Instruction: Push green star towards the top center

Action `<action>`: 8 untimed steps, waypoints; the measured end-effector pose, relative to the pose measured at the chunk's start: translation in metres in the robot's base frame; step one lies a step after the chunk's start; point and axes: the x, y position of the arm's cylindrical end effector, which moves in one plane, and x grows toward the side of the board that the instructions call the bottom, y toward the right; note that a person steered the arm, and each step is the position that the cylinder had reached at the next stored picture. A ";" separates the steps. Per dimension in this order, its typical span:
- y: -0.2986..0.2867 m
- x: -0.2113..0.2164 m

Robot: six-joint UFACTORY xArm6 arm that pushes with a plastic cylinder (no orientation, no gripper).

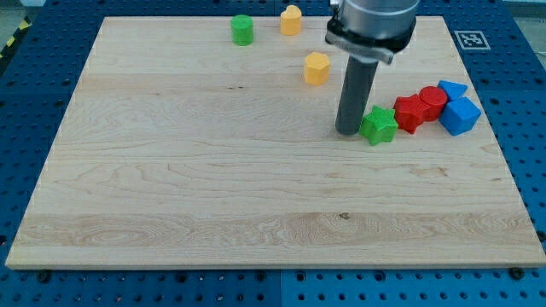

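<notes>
The green star (380, 125) lies on the wooden board (213, 188) at the view's right of centre. My tip (348, 131) rests on the board right against the star's left side, touching or nearly touching it. The dark rod rises from there to the view's top. A red star-like block (409, 112) sits just right of the green star.
A red cylinder (432, 101), a blue block (461, 116) and a second blue block (452, 89) cluster at the right. A yellow hexagonal block (316, 68) lies above-left of my tip. A yellow block (291, 20) and a green cylinder (242, 30) sit near the top edge.
</notes>
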 end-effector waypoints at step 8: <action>0.023 -0.002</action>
